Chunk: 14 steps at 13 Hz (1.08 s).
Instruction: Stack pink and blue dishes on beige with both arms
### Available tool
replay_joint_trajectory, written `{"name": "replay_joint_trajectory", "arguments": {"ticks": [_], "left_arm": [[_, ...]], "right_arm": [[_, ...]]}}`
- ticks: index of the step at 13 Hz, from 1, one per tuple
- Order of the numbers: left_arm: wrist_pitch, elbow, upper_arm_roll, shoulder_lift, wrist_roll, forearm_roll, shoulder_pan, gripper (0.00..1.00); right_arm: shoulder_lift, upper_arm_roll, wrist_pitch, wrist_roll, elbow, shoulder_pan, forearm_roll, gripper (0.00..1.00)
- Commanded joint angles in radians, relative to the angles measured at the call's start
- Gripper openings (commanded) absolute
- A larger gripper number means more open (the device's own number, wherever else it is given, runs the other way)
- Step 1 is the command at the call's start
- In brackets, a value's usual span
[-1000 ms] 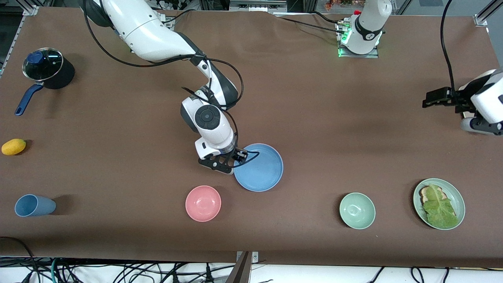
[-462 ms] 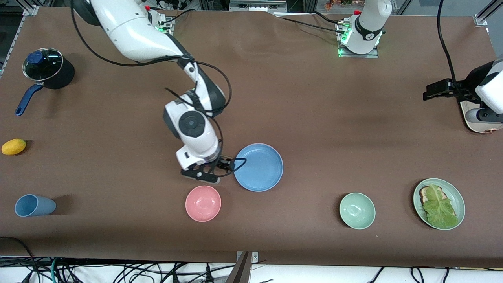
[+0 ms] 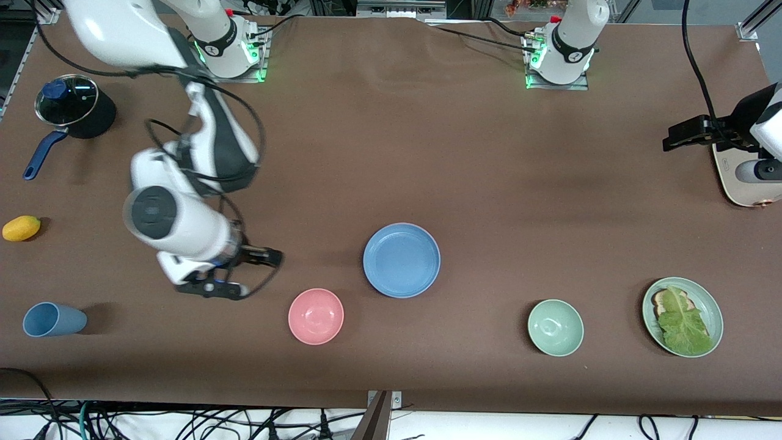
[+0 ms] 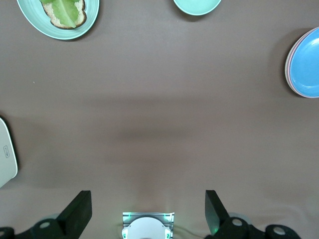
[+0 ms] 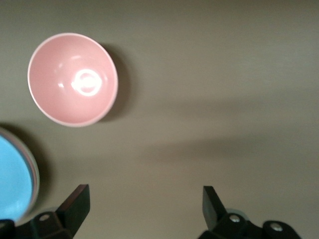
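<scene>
The light blue plate [image 3: 401,260] lies flat in the middle of the table, and it shows too in the left wrist view [image 4: 305,62] and the right wrist view [image 5: 12,179]. A thin pink rim [image 4: 287,64] peeks out beneath it, the pink plate under it. The beige plate's rim is visible at the bottom. My right gripper [image 3: 244,275] [image 5: 145,191] hangs open and empty over bare table between the blue cup and the pink bowl. Over the left arm's end of the table, my left gripper [image 3: 684,135] [image 4: 147,199] is open and empty, held high.
A small pink bowl [image 3: 316,316] sits nearer the camera than the blue plate. A green bowl [image 3: 555,327] and a green plate with lettuce [image 3: 682,316] lie toward the left arm's end. A blue cup [image 3: 52,319], a lemon [image 3: 21,228], a lidded pot [image 3: 73,107] and a beige board [image 3: 742,183] stand at the ends.
My right gripper has left the blue plate's rim and swung toward the right arm's end of the table. The blue plate stayed put. The left gripper barely shifted.
</scene>
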<state>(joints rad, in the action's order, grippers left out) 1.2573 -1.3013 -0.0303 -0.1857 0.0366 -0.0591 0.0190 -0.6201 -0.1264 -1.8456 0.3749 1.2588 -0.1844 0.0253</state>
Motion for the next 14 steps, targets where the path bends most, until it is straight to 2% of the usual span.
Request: {"name": "replay_joint_trajectory", "arguments": {"ticks": [1,5,6,10,14], "left_arm": [[-0.010,-0.007,0.004,0.009,0.016,0.012,0.004,1.00],[-0.010,-0.007,0.000,0.008,0.016,0.009,-0.001,1.00],[-0.010,-0.007,-0.002,0.008,0.014,0.009,-0.005,1.00],[-0.010,-0.006,0.000,0.005,0.011,0.038,-0.004,1.00],[-0.010,-0.006,0.001,0.003,0.012,0.039,0.004,1.00]], "right_arm": [[0.147,0.053,0.112,-0.125,0.082,0.008,-0.041,1.00],[0.419,0.073,0.147,-0.140,0.313,0.017,-0.038,1.00],[0.462,0.076,0.158,-0.137,0.339,0.017,-0.036,1.00],[0.491,0.152,0.201,-0.180,0.323,0.017,-0.039,1.00],[0.479,0.156,0.221,-0.200,0.272,0.016,-0.036,1.00]]}}
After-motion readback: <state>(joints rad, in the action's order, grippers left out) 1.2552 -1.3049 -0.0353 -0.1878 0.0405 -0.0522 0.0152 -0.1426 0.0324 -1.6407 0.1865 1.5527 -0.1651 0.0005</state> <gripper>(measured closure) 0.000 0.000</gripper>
